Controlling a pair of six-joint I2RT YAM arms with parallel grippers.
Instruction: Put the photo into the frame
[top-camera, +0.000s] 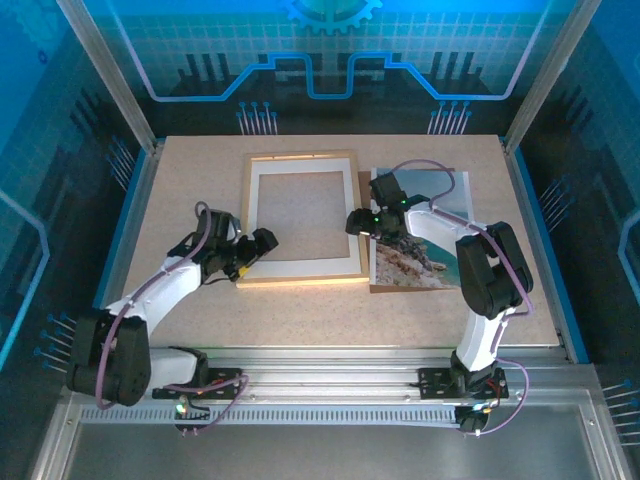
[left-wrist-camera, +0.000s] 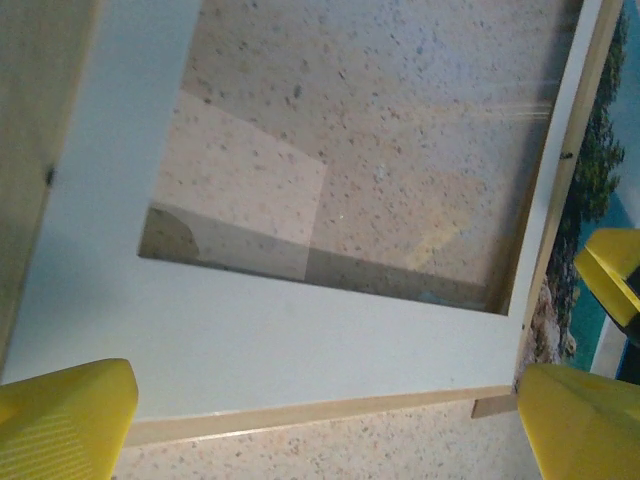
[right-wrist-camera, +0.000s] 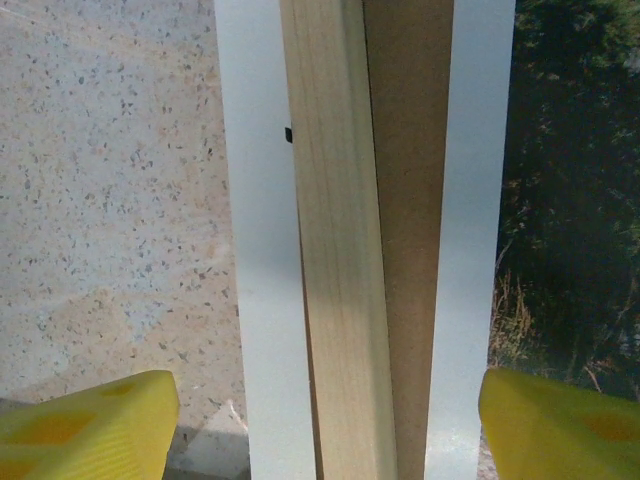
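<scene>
Two arms rise from the near edge of the surface (top-camera: 200, 320), and we record them first. The left jaws stand released, spread wide, over the near left corner of the frame (top-camera: 300, 279). In the left wrist view the yellow fingertips (left-wrist-camera: 62, 420) sit at either lower corner, the frame's near rail runs between them, and nothing is grasped. The frame lies flat at the centre of the surface with a white mat (top-camera: 300, 262) inside it. The speckled surface shows through the mat's opening.

Further in, the right jaws are likewise released and hang over the frame's right rail. In the right wrist view their yellow fingertips (right-wrist-camera: 85, 425) stand well apart, one on the opening side, the other over the photo (top-camera: 415, 265). Between them run, left to right, the white mat, the wooden rail, a strip of brown backing board (right-wrist-camera: 410, 200) and the photo's white border (right-wrist-camera: 475, 200). Each fingertip stands apart from the rail.

The photo lies face up on the backing board, just right of the frame and outside it, partly covered by the right arm. Whether the board touches the rail we cannot tell.

Farthest off, a blue-lit panel (top-camera: 330, 60) closes the back.
</scene>
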